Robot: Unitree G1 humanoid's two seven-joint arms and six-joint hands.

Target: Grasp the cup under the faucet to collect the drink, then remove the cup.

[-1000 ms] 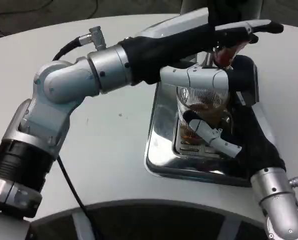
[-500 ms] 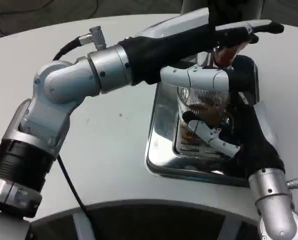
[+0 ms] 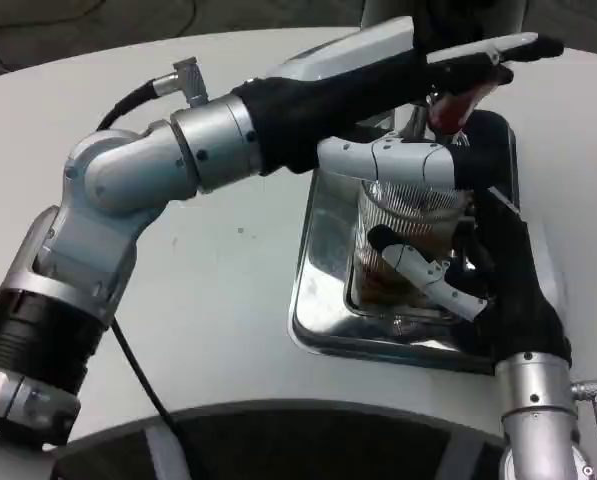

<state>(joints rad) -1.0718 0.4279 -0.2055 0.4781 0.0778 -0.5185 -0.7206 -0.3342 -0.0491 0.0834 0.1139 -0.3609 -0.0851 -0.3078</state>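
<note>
Compared with the frames a second earlier, the right forearm has swung to a steeper, more upright line at lower right, and the cup (image 3: 410, 235) now leans slightly with its rim toward upper right; the left arm has shifted only a little upward. Clear ribbed cup, holding a brown drink that fills its lower part, stands in the chrome drip tray (image 3: 323, 270), over the slotted grate at the tray's centre. Right hand (image 3: 448, 215) grasps the cup: one white finger (image 3: 433, 280) crosses the lower wall on the near side, and the dark palm lies against the cup's right flank. Cup sits directly below the red-tipped faucet lever (image 3: 450, 108). Left hand (image 3: 448, 65) reaches across from the left, fingers extended flat over the lever; whether it presses or merely rests there cannot be told, nor whether it holds anything. Left forearm runs diagonally from lower left, silver elbow raised above the white table (image 3: 208, 300), with a black cable (image 3: 133, 355) hanging beneath it.
</note>
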